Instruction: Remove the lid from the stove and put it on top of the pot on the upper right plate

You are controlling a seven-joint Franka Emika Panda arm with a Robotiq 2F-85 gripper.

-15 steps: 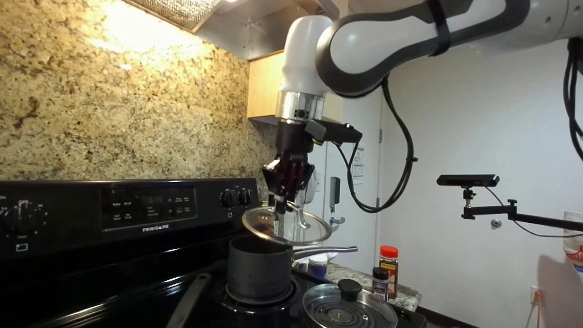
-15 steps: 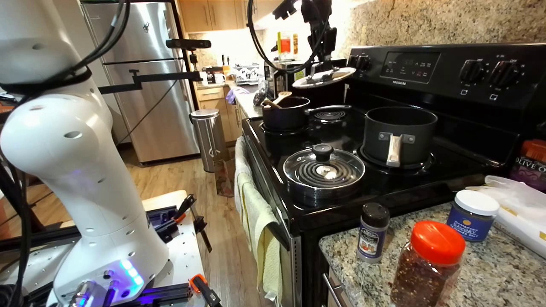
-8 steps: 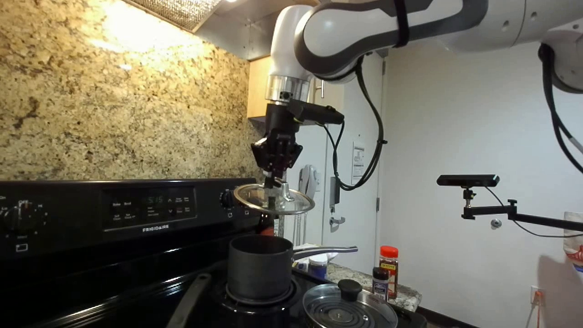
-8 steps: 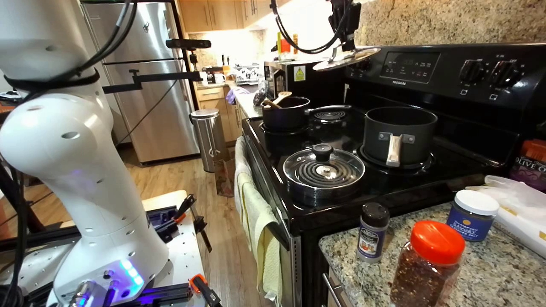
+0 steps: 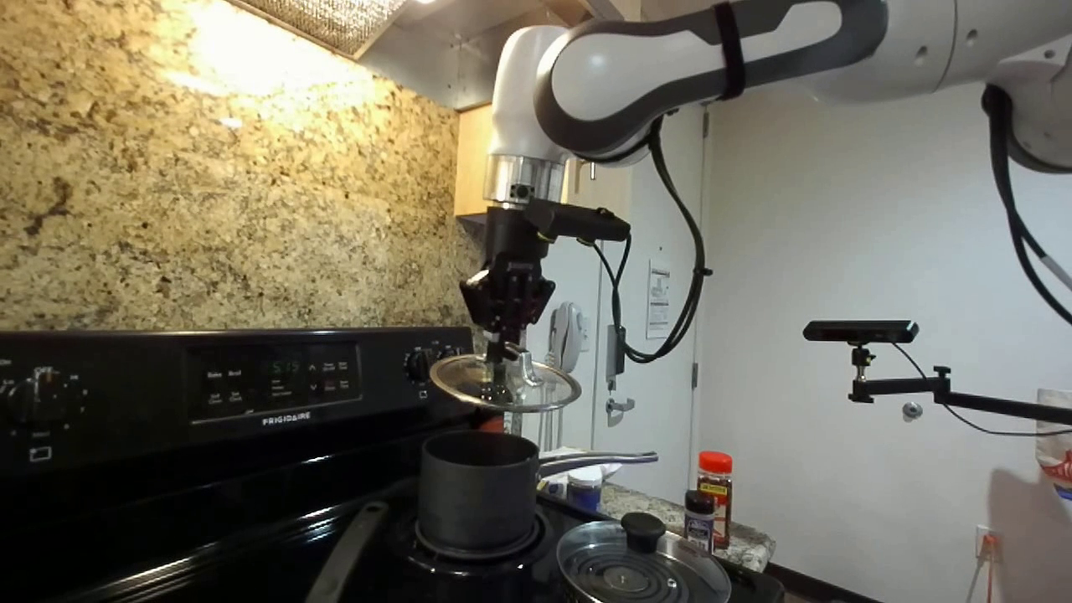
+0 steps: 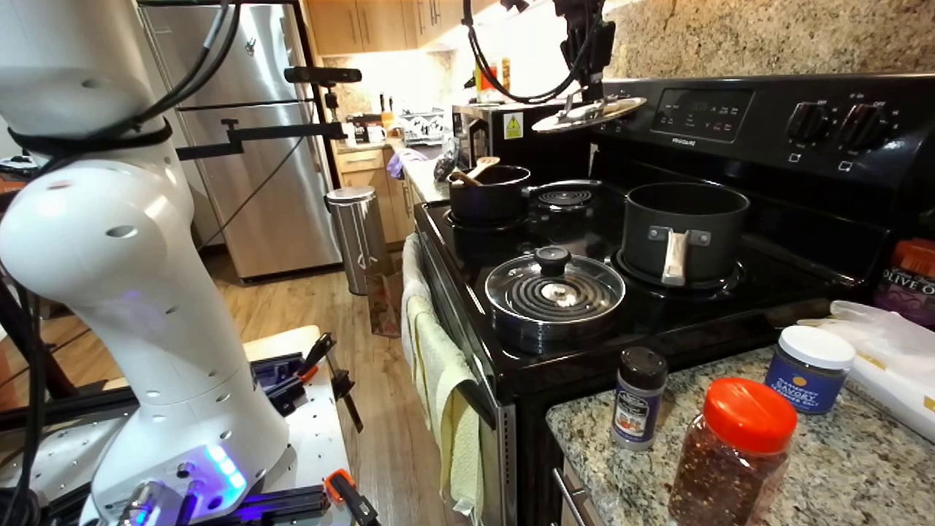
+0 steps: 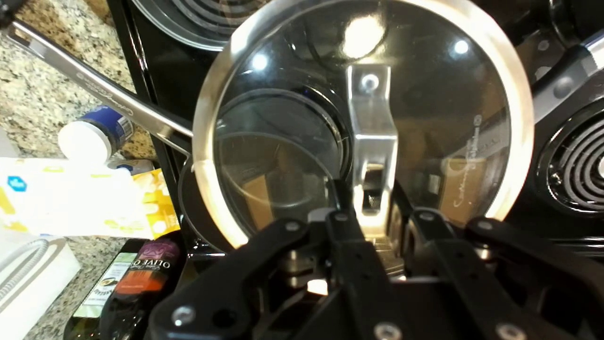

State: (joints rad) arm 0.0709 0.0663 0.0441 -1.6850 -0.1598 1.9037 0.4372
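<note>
The glass lid (image 5: 548, 392) with its silvery rim hangs from my gripper (image 5: 502, 368), slightly tilted; it also shows in an exterior view (image 6: 590, 117). In the wrist view the fingers (image 7: 369, 193) stand on both sides of the lid's metal handle (image 7: 375, 123) and are shut on it. The dark grey pot (image 5: 477, 498) stands on a back burner of the black stove (image 5: 126, 394), below the lid and apart from it. The pot also shows in an exterior view (image 6: 687, 241). In the wrist view it shows through the lid's left half, with its handle (image 7: 108, 94) sticking out left.
A second glass lid with a black knob (image 6: 551, 259) sits over a front burner. A dark pot with wooden utensils (image 6: 486, 197) stands farther along. A pan handle (image 5: 347, 553) lies near the pot. Jars (image 6: 751, 416) and bottles (image 7: 141, 283) stand on the counter.
My gripper and the lid first rose and moved nearer the stove's back panel. Over the last half second they sank a little. The pot has not moved.
</note>
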